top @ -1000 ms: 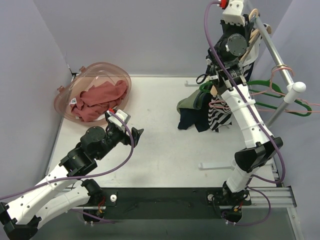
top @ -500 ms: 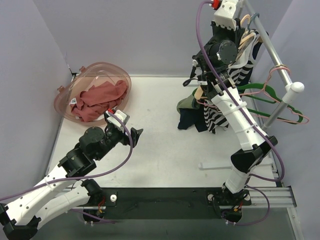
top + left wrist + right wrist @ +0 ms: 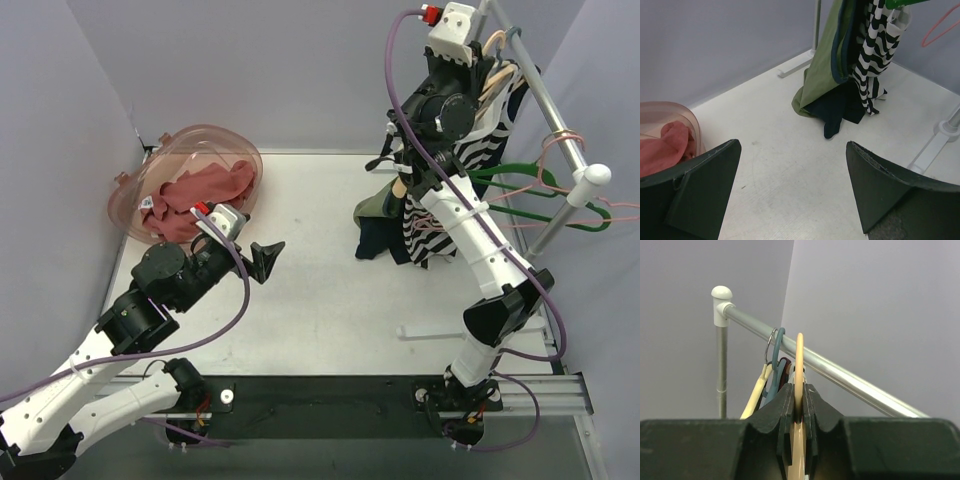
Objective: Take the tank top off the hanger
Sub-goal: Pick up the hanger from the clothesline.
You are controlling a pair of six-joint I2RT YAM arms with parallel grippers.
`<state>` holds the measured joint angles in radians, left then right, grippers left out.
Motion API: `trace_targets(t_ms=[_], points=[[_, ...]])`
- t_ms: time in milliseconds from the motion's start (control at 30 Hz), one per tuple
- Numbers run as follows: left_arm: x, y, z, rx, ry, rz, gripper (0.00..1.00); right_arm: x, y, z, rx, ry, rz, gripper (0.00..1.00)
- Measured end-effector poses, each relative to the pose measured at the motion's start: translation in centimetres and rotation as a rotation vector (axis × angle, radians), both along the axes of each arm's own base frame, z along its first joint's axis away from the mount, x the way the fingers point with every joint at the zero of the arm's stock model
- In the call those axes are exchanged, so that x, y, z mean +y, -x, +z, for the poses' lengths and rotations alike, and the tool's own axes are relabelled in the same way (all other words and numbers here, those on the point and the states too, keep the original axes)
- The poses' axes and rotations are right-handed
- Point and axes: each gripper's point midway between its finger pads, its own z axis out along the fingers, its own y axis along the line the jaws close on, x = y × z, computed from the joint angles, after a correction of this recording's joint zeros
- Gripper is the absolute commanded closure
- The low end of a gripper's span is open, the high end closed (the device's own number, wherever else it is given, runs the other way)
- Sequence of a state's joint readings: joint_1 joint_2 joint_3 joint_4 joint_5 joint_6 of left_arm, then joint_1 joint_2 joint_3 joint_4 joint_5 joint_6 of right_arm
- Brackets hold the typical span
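Cream hanger (image 3: 799, 355) pinched in right gripper (image 3: 798, 395) at rail (image 3: 850, 376); left gripper (image 3: 792, 147) agape.

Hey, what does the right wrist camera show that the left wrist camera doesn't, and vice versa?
Only right wrist: the right gripper shut on a cream hanger hook at the rail. Only left wrist: the open left gripper, the striped tank top, the table and the pink bin. Both: an upright rack post and the grey wall.
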<state>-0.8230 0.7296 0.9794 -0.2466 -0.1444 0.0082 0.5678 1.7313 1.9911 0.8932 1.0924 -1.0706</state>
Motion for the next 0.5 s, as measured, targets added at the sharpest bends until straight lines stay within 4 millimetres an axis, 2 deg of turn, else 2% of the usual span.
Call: trace_targets(t_ms=[333,500], points=[[0.1,0.1,-0.2,0.005,-0.006,-0.001,0.03,-0.7,0.2,0.3,-0.038,0.042,0.012,1.00],[0.1,0.2,-0.2,0.006,-0.006,-0.002,0.03,-1.2,-0.1,-0.1,-0.040,0.067,0.004,1.00]])
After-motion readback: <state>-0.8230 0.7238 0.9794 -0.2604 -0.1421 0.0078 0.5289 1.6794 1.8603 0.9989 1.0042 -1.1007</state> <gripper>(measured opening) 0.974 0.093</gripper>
